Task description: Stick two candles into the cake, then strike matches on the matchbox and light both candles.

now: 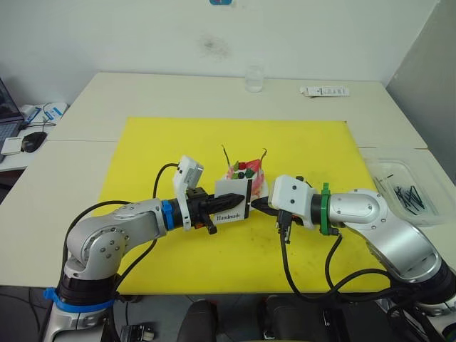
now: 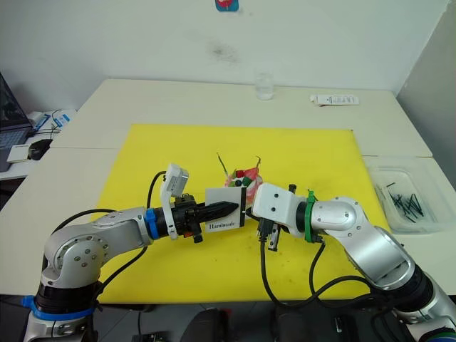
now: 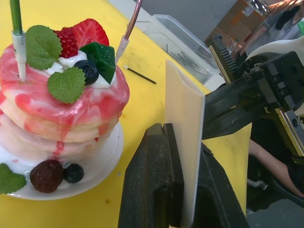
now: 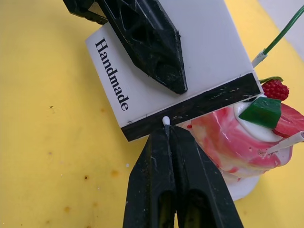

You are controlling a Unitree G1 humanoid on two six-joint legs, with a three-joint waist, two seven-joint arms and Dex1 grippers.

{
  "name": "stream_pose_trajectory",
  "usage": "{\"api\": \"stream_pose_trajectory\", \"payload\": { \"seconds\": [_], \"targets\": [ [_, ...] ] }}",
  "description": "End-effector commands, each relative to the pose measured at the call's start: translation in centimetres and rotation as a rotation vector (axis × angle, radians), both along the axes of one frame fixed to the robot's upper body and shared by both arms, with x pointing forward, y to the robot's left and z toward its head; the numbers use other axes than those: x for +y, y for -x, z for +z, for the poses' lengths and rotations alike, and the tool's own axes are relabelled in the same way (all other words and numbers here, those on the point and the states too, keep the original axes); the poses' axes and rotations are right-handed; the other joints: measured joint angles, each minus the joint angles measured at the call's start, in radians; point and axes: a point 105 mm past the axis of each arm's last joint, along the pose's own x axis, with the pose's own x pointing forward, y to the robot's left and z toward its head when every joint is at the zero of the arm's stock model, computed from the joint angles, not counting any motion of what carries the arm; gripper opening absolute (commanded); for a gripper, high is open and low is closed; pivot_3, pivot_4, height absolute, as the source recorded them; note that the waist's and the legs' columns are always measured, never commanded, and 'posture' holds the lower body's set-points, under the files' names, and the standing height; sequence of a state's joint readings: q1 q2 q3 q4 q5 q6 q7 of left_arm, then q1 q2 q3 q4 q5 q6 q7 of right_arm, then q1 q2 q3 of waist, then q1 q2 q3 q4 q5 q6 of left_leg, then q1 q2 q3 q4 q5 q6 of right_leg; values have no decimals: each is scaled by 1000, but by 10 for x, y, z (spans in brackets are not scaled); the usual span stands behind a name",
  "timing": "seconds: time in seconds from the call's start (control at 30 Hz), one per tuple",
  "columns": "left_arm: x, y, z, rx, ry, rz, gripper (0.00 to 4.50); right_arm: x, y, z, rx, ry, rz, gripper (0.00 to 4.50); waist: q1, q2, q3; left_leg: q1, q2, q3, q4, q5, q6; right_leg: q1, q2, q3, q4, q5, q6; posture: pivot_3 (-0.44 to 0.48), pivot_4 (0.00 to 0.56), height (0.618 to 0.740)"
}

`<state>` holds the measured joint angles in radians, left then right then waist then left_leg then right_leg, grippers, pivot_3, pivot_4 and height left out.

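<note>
Matchbox [image 4: 166, 66] sat mid-frame in your head views, clamped upright in the left gripper [image 1: 214, 209] just in front of the cake [image 3: 57, 114]. Your right gripper [image 4: 168, 130] was pinched on a match [image 4: 166, 120], its pale tip apparently touching the black strip. Both candles [image 3: 17, 23] stood in the cake.

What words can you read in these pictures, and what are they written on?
"Handmade": black letters on the white matchbox held in the left gripper.
The strip-shaped white packet at the table's far edge has print too small to read.
</note>
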<state>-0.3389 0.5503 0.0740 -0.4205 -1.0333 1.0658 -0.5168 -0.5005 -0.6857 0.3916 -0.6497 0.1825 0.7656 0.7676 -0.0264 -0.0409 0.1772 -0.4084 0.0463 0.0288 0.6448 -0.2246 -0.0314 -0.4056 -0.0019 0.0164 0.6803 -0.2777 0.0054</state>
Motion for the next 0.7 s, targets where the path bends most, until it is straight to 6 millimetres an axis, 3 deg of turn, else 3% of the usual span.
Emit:
{"api": "stream_pose_trajectory", "payload": {
  "seconds": [0.03,0.23,0.3,0.37,0.5,0.57,0.7],
  "targets": [
    [-6,7,12,-32,50,-45,0,4,3,1,-23,8,30,31,0,0,0,0,0,0,0,0,0,0,0,0,0,0,0,0,150,740],
    [-15,12,19,-33,94,-78,0,5,2,-7,-18,45,37,31,0,0,0,0,0,0,0,0,0,0,0,0,0,0,0,0,150,740],
    [-19,11,31,-62,128,-87,0,8,4,-12,-1,65,65,31,0,0,0,0,0,0,0,0,0,0,0,0,0,0,0,0,150,740],
    [-17,2,63,-184,158,-69,0,8,11,-17,11,100,115,31,2,0,0,0,0,0,0,0,0,0,0,0,0,0,0,0,150,740],
    [13,-20,135,-381,191,28,0,3,18,-14,30,110,142,31,7,-1,1,-2,-1,-3,2,0,0,-1,3,-2,1,0,0,0,150,740],
    [23,-20,139,-391,138,42,0,0,16,-10,35,92,123,31,-5,0,0,-1,-1,0,1,0,0,0,5,0,0,0,0,0,150,740],
    [29,-15,113,-332,39,40,0,-4,11,-5,44,48,63,31,-6,0,0,1,0,2,-1,0,0,0,1,2,0,0,1,0,150,740]
  ]
}}
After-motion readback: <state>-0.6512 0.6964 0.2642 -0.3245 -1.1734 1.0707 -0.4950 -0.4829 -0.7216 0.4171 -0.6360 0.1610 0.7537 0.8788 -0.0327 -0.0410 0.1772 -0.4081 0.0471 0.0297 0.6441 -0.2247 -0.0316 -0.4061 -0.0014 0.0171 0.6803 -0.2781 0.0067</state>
